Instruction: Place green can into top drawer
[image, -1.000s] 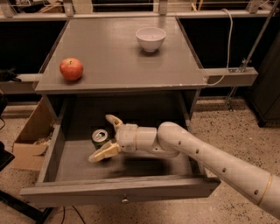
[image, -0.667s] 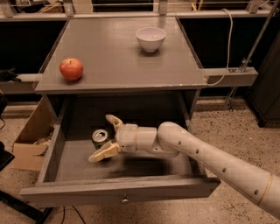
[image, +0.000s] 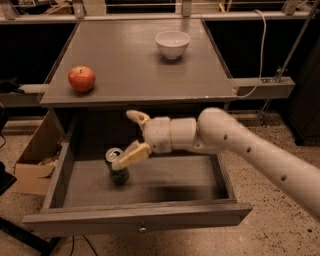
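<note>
The green can (image: 118, 167) stands upright on the floor of the open top drawer (image: 135, 218), toward its left side, silver top showing. My gripper (image: 131, 136) hangs just above and to the right of the can, with its two tan fingers (image: 131, 155) spread wide apart and nothing between them. The lower finger crosses in front of the can's top edge. The white arm reaches in from the lower right over the drawer.
A red apple (image: 82, 78) sits at the left of the grey table top (image: 135, 60) and a white bowl (image: 172, 44) at the back. A cardboard box (image: 32, 155) stands on the floor left of the drawer. A cable (image: 260, 55) runs at right.
The gripper has lifted up a little but is still close to the can. The can stays standing on the drawer floor.
</note>
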